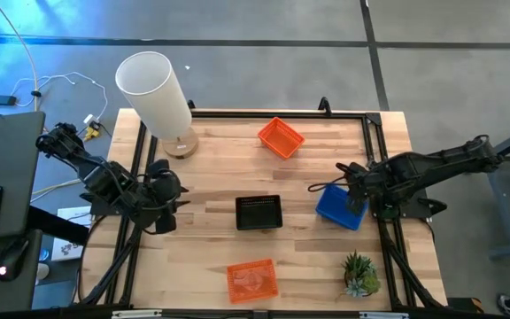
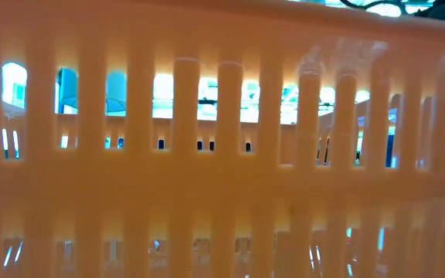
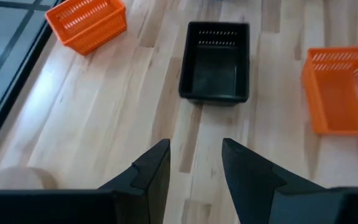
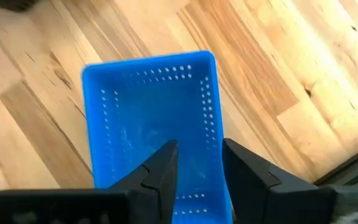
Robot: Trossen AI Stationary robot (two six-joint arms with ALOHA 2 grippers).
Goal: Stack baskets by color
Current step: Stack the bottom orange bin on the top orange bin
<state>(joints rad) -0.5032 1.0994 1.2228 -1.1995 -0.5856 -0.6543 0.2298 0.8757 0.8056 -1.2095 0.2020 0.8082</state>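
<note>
Four baskets rest on their bases on the wooden table. One orange basket [image 1: 281, 137] is at the far side and another orange basket [image 1: 252, 280] at the near edge, its slotted wall [image 2: 222, 154] filling the low view. A black basket [image 1: 258, 213] sits mid-table. A blue basket [image 1: 339, 206] lies at the right. My right gripper [image 4: 199, 171] hangs open just above the blue basket [image 4: 148, 124], over one long wall, and I see no touch. My left gripper [image 3: 194, 168] is open over bare wood at the left, pointing toward the black basket [image 3: 215, 62].
A tall white cylinder [image 1: 153, 89] stands at the far left corner on a round wooden base. A small green potted plant [image 1: 359, 275] stands at the near right corner. A black frame [image 1: 273, 112] borders the tabletop. Bare wood lies between the baskets.
</note>
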